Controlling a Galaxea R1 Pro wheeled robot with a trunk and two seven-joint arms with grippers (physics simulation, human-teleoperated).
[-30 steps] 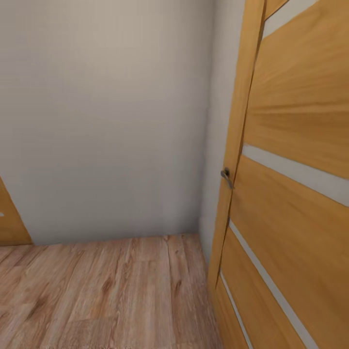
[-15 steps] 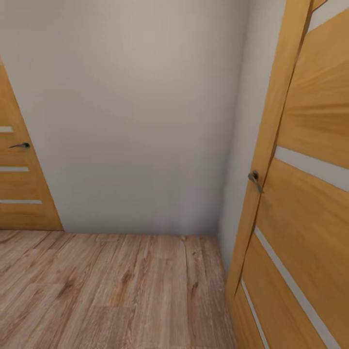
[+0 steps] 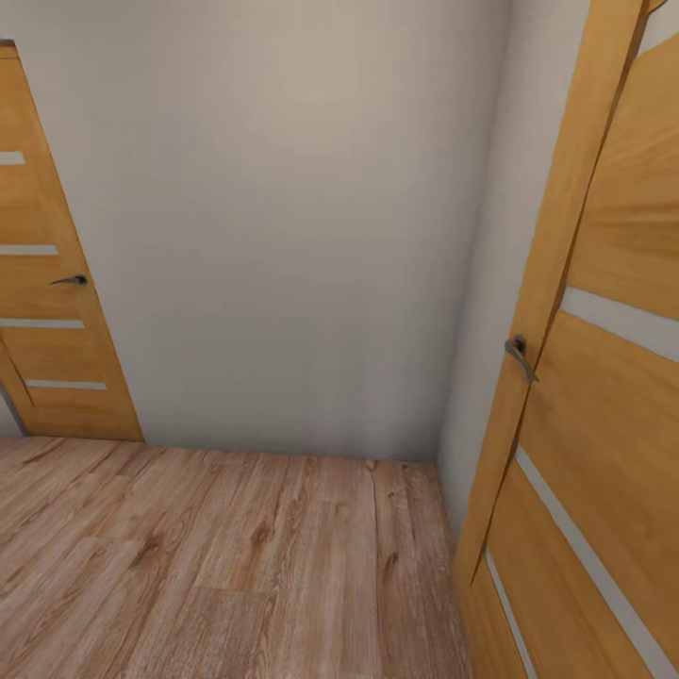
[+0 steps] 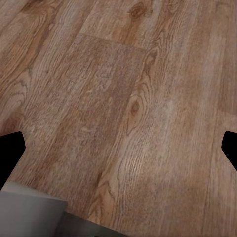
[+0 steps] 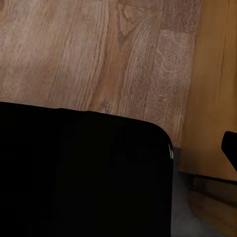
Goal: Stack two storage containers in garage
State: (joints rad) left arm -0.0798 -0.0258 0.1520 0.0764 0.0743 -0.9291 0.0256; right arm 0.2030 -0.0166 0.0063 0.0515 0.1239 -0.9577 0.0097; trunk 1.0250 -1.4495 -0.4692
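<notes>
Wood-grain plank floor (image 3: 236,556) meets a plain pale wall (image 3: 283,236). Since a second ago the view has swung left, bringing a second orange door (image 3: 52,311) left of that wall; another door (image 3: 604,396) stands right. Left gripper fingertips (image 4: 11,153) spread apart, empty; right gripper: cannot tell.

No readable text, labels, brands, numbers or signs on any surface
</notes>
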